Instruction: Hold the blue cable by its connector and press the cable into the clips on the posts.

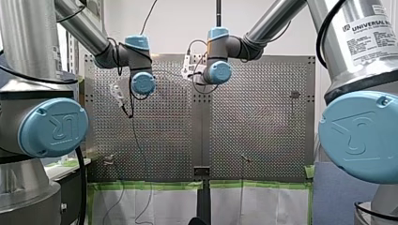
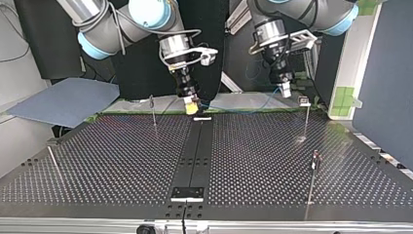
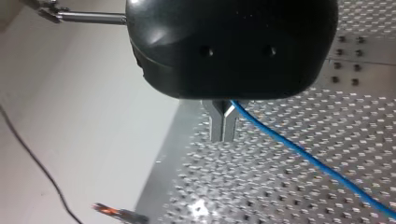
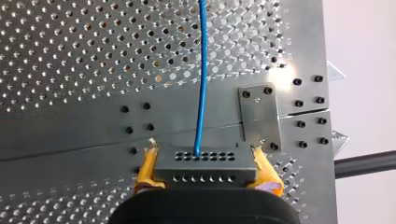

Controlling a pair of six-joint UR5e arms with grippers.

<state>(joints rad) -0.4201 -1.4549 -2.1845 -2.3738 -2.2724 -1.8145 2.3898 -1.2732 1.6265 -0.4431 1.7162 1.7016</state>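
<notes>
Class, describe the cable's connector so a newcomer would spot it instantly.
Start at the perforated table, then find my right gripper with yellow pads. Clamped between them is the connector: a grey block with two rows of holes, the blue cable leaving it.

Obstacles on the perforated table, as placed in the top view:
- a thin far post left of centre;
- a clip-topped post at the far right;
- a nearer post at the right;
- a leaning post at the left.

The blue cable spans low between my right gripper and my left gripper, barring passage along the far edge. Open passage lies mid-table, on either side of the black centre rail.
</notes>
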